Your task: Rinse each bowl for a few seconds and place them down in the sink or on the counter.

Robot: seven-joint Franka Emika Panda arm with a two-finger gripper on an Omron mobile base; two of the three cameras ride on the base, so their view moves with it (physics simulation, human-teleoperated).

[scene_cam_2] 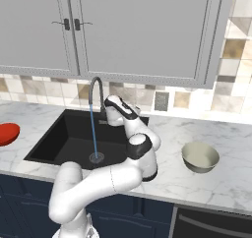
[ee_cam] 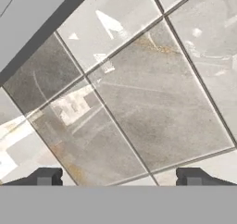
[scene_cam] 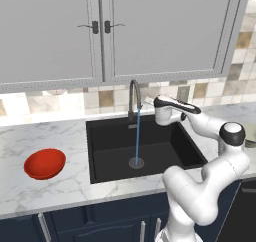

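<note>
The red bowl [scene_cam: 45, 163] [scene_cam_2: 7, 133] sits upright on the counter [scene_cam: 55, 136] left of the sink [scene_cam: 105, 151] [scene_cam_2: 56, 141]. On the counter to the right of the sink stands the cream bowl [scene_cam_2: 200, 157], upright and empty. My gripper [scene_cam: 150, 101] [scene_cam_2: 111, 100] [ee_cam: 120, 177] hovers above the sink's back right part, just right of the faucet [scene_cam: 133, 93] [scene_cam_2: 96, 87], and points at the tiled backsplash. Its fingers stand wide apart with nothing between them. A thin blue water stream [scene_cam: 137, 141] [scene_cam_2: 93, 131] falls from the spout onto the drain.
Grey wall cabinets [scene_cam: 100, 31] hang over the counter, close above the hand. An outlet plate [scene_cam_2: 161, 101] is set in the backsplash right of the faucet. Dark navy cabinets run below the worktop.
</note>
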